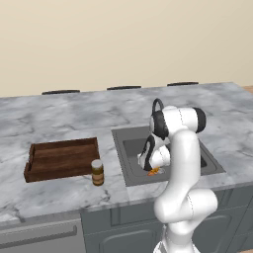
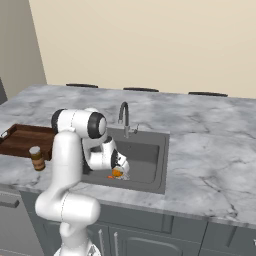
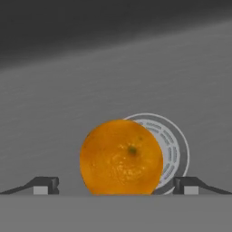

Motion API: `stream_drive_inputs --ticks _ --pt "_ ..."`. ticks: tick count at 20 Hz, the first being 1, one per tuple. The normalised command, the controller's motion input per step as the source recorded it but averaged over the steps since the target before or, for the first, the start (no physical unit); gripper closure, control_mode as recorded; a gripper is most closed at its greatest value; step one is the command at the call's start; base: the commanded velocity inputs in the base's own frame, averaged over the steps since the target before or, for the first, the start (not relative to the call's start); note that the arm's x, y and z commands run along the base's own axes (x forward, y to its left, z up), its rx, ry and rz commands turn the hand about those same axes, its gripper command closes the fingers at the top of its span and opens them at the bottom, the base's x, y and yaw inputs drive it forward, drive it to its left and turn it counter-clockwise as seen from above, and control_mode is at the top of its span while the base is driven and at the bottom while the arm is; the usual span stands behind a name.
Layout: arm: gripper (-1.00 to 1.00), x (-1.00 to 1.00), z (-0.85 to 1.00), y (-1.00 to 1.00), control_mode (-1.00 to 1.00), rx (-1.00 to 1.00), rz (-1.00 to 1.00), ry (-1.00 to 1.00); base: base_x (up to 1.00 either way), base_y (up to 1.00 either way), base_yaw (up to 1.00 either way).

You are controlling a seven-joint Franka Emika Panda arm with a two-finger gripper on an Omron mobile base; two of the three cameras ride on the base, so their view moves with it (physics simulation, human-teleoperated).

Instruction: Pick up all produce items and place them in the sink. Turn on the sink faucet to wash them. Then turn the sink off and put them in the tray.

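- The tool (image 3: 115,186) is seen spread wide in the hand view, with one dark fingertip (image 3: 45,185) on either side of the orange fruit (image 3: 121,157) and a gap left between each tip and the peel
- The orange fruit is found on the dark floor of the sink (image 3: 63,118), overlapping the round silver drain (image 3: 174,149) in the hand view
- In the base views the tool (image 2: 119,169) is lowered into the sink (image 2: 155,172) near its front wall, with the orange fruit (image 2: 117,172) just beneath it
- A carrot-like piece (image 1: 153,172) is seen as an orange-red sliver on the sink floor just beside the tool (image 1: 148,165)
- The sink faucet (image 2: 124,118) stands at the back rim of the basin, its spout arched toward the bowl
- The tray (image 1: 62,159) lies on the marble surface (image 1: 59,116) to the left of the sink (image 1: 129,168)
- A brown jar (image 1: 97,172) with a pale lid stands upright just in front of the tray's right corner, between tray and sink
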Motion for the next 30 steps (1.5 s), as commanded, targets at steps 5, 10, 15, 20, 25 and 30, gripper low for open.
stream_drive_inputs --ticks 5,10,15,20,25,30 --pt "-1.0 0.08 -0.09 -0.05 -1.0 0.0 0.0 0.0 0.0 0.0 0.0" --pt "-1.0 0.13 -0.03 -0.03 -1.0 0.0 -0.01 0.0 0.0 0.0 0.0" --pt "-1.0 0.08 -0.16 -0.01 -1.0 0.0 -0.01 0.0 0.0 0.0 0.0" --pt "-1.0 0.0 -0.2 -0.02 -1.0 0.0 0.0 0.0 0.0 0.0 0.0" --pt "-1.0 0.0 -0.16 -0.02 -1.0 0.0 0.0 0.0 0.0 0.0 0.0" --pt "1.0 0.0 -0.24 0.0 -1.0 0.0 0.0 0.0 0.0 0.0 0.0"
